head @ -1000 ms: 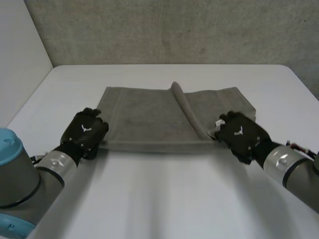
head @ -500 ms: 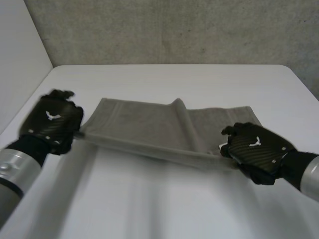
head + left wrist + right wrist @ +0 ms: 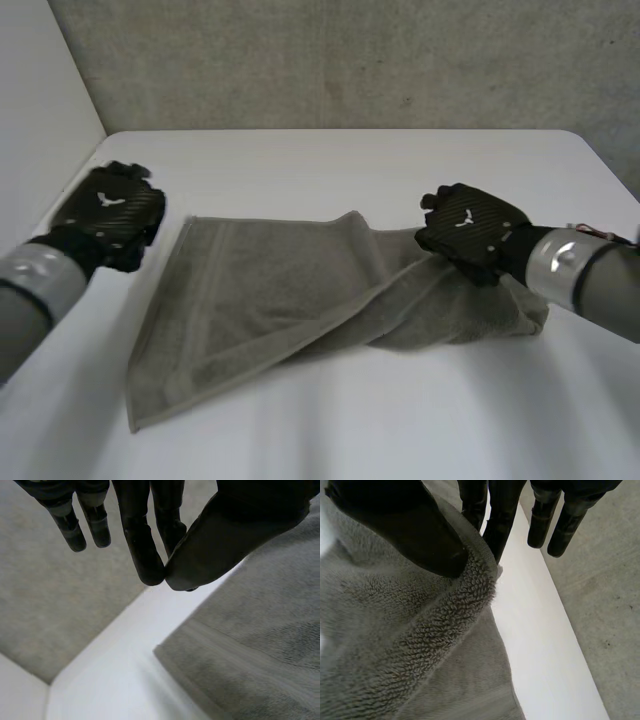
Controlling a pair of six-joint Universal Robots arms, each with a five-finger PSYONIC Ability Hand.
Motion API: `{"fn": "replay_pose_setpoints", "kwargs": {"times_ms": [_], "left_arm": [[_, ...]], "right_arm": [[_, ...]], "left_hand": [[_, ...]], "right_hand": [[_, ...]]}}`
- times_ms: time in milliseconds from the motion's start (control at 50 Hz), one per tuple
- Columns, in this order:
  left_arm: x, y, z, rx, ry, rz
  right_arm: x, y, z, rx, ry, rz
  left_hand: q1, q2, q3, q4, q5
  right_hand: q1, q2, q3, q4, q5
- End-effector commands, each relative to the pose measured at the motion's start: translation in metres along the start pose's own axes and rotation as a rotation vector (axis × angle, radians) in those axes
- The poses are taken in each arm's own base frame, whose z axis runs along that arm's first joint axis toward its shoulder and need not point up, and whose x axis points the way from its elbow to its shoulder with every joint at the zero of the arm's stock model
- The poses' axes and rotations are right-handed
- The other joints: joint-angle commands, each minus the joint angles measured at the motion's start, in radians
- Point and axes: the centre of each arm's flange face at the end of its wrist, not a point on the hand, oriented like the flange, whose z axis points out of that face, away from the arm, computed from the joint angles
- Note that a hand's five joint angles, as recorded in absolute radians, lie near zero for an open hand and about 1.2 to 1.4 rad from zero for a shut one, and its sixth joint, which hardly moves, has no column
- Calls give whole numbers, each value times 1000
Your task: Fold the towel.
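At 9 o'clock, left robot hand (image 3: 108, 212) pinched nothing; right robot hand (image 3: 468, 228) gripped towel (image 3: 270, 290): lone pull risked skew.

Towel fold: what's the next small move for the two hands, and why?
Probably lower the left hand and pinch the corner of the towel lying flat below its fingertips. Its thumb and finger meet on nothing, while the right hand pinches the other end, lifted and bunched.
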Motion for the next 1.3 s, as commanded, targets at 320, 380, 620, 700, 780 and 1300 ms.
{"fn": "replay_pose_setpoints", "kwargs": {"times_ms": [320, 380, 620, 700, 780, 1300], "left_arm": [[85, -4, -14, -38, 238, -235], [87, -7, -23, -48, 244, -319], [114, -5, -51, -99, 208, -365], [114, 3, -50, -137, 127, -344], [126, 9, -51, -157, 98, -318], [171, 43, -40, -229, 114, -264]], "right_arm": [[-33, 22, 11, -75, -48, 53], [-31, 23, 13, -67, -26, 57], [-15, 28, 21, -104, 110, 299], [-18, 29, 24, -107, 102, 315], [-24, 29, 27, -113, 87, 316], [-32, 30, 24, -124, 63, 317]], "left_hand": [[-985, -1088, -48, -54, -1070], [-1001, -1104, -48, -54, -1086], [-998, -1101, -48, -54, -1083], [-992, -1095, -48, -54, -1077], [-980, -1083, -48, -54, -1065], [-971, -1074, -48, -54, -1056]], "right_hand": [[89, 86, -46, -76, 51], [89, 86, -46, -76, 51], [89, 86, -46, -76, 51], [89, 86, -46, -76, 51], [89, 86, -46, -76, 51], [89, 86, -46, -76, 51]]}}
